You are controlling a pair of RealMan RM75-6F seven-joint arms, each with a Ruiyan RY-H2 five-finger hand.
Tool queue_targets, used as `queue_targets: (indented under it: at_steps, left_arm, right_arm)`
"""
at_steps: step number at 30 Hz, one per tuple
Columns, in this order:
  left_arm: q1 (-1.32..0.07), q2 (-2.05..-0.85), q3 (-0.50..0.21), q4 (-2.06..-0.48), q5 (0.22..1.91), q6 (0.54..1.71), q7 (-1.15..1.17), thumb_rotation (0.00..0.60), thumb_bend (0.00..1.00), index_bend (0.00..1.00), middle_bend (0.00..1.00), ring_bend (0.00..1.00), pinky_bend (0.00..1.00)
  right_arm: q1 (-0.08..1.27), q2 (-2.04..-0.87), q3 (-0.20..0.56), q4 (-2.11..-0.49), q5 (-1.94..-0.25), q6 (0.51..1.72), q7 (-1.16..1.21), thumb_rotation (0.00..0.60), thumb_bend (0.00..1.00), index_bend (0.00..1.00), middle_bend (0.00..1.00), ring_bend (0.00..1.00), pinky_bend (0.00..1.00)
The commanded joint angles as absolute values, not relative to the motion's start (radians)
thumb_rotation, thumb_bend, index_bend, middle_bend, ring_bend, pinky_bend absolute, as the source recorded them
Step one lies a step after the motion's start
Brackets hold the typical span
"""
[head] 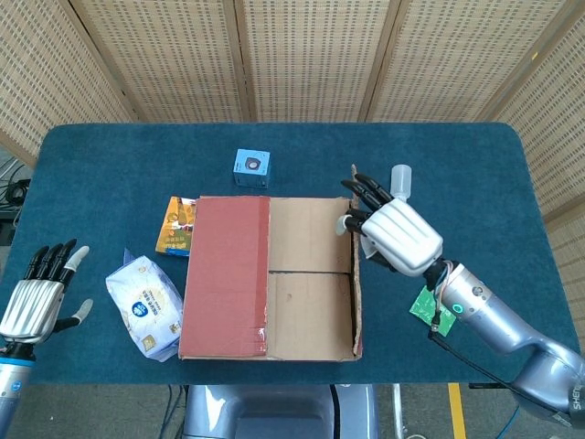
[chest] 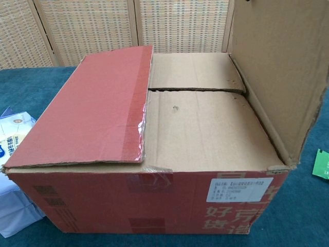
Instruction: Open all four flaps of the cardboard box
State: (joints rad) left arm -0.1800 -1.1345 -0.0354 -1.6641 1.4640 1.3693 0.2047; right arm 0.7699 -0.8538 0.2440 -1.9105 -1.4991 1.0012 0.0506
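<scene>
The red cardboard box stands in the middle of the blue table. Its left flap lies flat and closed. The right flap stands upright, brown inner face toward the box. Two brown inner flaps lie closed underneath. My right hand is at the right flap's far top edge and pinches it, thumb on the outer side, fingers pointing away. My left hand hovers at the table's near left edge, fingers spread, holding nothing. Neither hand shows in the chest view.
A small blue box sits behind the carton. A white squeeze bottle lies just beyond my right hand. A snack packet and a white tissue pack lie left of the box. A green card lies to its right.
</scene>
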Motion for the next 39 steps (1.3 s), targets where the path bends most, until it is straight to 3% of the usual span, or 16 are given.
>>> queue_targets:
  at_steps: [1,20,25,34,39]
  left_arm:
    - [-0.182,-1.136,-0.036,-1.665,1.464,1.368,0.206,0.521,0.35,0.07,0.00,0.00,0.00]
    - [-0.213,-1.108,-0.032,-1.681,1.504,1.345,0.202,0.519,0.35,0.07,0.00,0.00,0.00]
    - [-0.238,-1.079,-0.036,-1.699,1.541,1.333,0.179,0.521,0.35,0.07,0.00,0.00,0.00]
    - [-0.367,-0.959,-0.066,-1.776,1.642,1.224,0.121,0.521,0.37,0.07,0.00,0.00,0.00]
    - [-0.430,-0.908,-0.078,-1.811,1.675,1.163,0.085,0.520,0.45,0.07,0.00,0.00,0.00]
  right_arm:
    - [0.749,-0.837,0.241,-1.912,-1.496,1.022,0.049,0.600,1.00,0.41,0.48,0.03,0.00]
    - [0.634,-0.790,0.199,-1.848,-1.477,1.086,0.075,0.600,1.00,0.41,0.47,0.03,0.00]
    - [0.609,-0.821,0.188,-1.822,-1.465,1.110,0.065,0.600,1.00,0.41,0.37,0.03,0.00]
    - [0.517,-0.899,0.155,-1.787,-1.431,1.203,0.028,0.600,1.00,0.29,0.22,0.00,0.00]
    - [0.480,-0.926,0.141,-1.783,-1.426,1.246,-0.016,0.600,1.00,0.22,0.16,0.00,0.00]
